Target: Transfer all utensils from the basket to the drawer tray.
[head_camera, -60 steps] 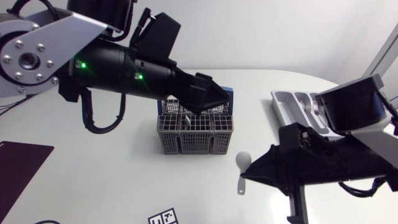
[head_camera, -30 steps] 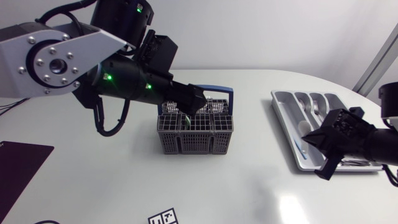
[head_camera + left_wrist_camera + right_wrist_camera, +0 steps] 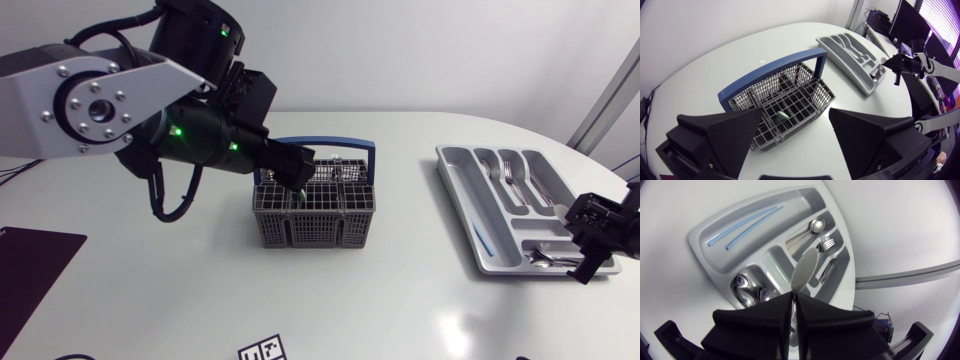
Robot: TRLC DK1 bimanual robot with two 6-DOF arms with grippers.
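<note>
Right hand (image 3: 794, 296) was pinched nearly closed on a spoon (image 3: 805, 269). Handle sat between the fingers and the bowl stuck out ahead, over the drawer tray (image 3: 462, 190). The head view put that hand at the tray's near right corner, above the short end compartments. Likely parked there so the spoon drops beside the spoons (image 3: 747, 287) already lying in that part. A fork (image 3: 826, 244) and more cutlery sat in the long slots, with two blue sticks (image 3: 747, 221) in the outer slot. Held by the handle end, I'd guess, so the bowl clears the dividers on release.

Left hand (image 3: 796, 115) was spread wide, fingers either side of nothing, hanging right over the basket (image 3: 315, 215) mid-worktop (image 3: 180, 290). In the head view its tip sat at the far left cells, next to the blue handle (image 3: 325, 145). Wide spread makes sense for straddling a handle poking out of a narrow cell.

A small greenish item (image 3: 781, 116) stood up out of one cell below that hand; couldn't tell what it was. No other utensils were clearly visible through the mesh.

Judgement: task was late-stage, one spoon to place and maybe one pick left. Risks were the spoon snagging a divider and the fingers fouling the mesh walls.
</note>
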